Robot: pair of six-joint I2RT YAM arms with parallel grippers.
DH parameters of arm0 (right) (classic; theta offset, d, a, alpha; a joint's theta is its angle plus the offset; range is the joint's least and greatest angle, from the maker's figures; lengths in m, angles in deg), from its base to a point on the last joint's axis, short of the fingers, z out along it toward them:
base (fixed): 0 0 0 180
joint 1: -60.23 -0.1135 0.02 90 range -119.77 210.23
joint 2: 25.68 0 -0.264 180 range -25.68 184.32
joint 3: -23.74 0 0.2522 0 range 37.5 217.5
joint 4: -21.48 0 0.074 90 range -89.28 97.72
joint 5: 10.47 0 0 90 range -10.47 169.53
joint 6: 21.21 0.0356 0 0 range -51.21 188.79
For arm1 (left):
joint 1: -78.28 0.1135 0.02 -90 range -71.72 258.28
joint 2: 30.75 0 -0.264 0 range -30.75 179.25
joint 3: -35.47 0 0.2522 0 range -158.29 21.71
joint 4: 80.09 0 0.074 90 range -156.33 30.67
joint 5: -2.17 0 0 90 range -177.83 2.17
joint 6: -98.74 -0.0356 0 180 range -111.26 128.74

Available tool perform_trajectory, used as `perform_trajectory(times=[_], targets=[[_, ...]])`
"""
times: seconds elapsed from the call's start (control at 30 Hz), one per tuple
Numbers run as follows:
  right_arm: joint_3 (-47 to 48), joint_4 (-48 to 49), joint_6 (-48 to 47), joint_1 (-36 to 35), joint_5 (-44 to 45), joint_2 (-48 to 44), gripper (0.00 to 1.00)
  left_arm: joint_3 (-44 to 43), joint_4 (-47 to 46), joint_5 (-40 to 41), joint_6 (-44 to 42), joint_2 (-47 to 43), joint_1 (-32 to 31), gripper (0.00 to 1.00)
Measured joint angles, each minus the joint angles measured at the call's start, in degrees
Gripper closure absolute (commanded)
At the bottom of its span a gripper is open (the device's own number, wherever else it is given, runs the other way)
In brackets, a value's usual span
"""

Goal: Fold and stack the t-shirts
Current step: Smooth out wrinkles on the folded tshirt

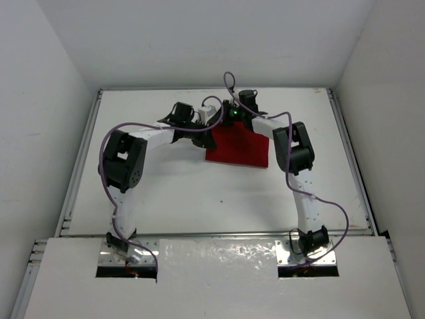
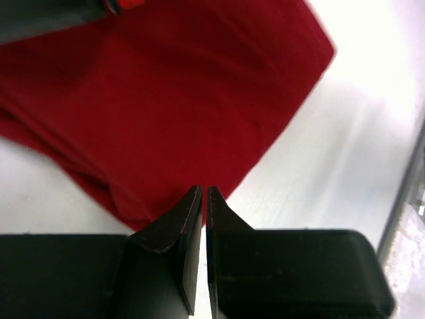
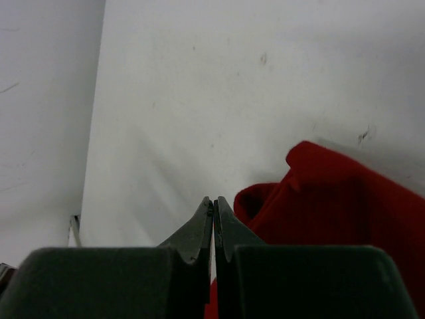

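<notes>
At the left edge of the t-shirt (image 1: 238, 146), both arms are bent inward.
Shut tight are the left claw (image 2: 203, 191) and the right claw (image 3: 213, 201); any hold on cloth cannot be told.

text: none legible; labels: none; numbers: none

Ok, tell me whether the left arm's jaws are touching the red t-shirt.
Cannot tell. In the left wrist view the shut jaws' tips overlap the edge of the t-shirt, but no pinch or gap shows; the top view is too small.
</notes>
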Motion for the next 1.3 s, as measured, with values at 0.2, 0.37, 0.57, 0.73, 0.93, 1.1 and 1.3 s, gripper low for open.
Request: perform_trajectory(times=[0.2,0.37,0.57,0.73,0.93,1.1,1.3], targets=[[0.07,-0.15,1.9,-0.28,-1.22,3.3,1.0,2.71,-0.59,4.0,-0.5,1.79,0.17,0.95],[5.42,-1.88,1.99,0.0,-0.76,7.3,1.0,4.61,-1.62,5.09,-1.33,3.74,0.11,0.95],[12.11,-4.52,2.27,0.26,1.22,11.69,1.0,5.29,-2.6,5.07,-3.32,3.61,-0.02,0.96],[16.65,-6.1,2.27,0.79,5.68,13.55,1.0,6.43,-4.04,4.94,-4.39,3.19,-0.04,0.97],[23.85,-6.32,2.82,2.49,9.81,17.49,1.0,7.02,-5.01,4.57,-5.01,3.06,-0.02,0.97],[24.92,-6.47,3.21,4.59,12.55,17.64,1.0,7.04,-5.16,4.44,-4.96,3.06,-0.02,0.97],[15.5,-6.16,2.45,8.13,13.07,8.33,1.0,6.71,-4.74,4.52,-4.74,3.08,-0.02,0.97]])
